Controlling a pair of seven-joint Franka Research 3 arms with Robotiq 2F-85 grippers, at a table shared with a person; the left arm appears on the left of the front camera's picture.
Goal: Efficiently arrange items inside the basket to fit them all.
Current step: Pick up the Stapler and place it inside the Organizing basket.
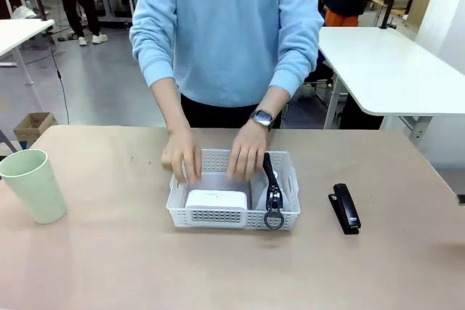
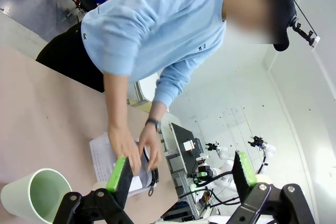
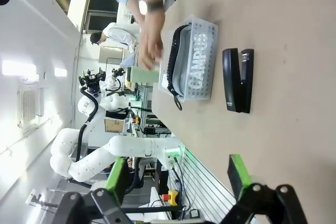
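The left gripper (image 2: pixel 179 169) and right gripper (image 3: pixel 177 167) hang released, empty; box (image 1: pixel 216 199) and case (image 1: pixel 272 186) sit in the basket (image 1: pixel 218 218), stapler (image 1: pixel 345 208) and cup (image 1: pixel 33 185) outside. Reaching in now risks striking the person's hands (image 1: pixel 247 154)

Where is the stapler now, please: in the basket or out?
Out: the stapler lies flat on the table, beside the basket.

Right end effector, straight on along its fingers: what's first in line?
Likely the white perforated plastic basket, on the side holding the grey oval zipper case; the black stapler sits off-line. Depth unclear.
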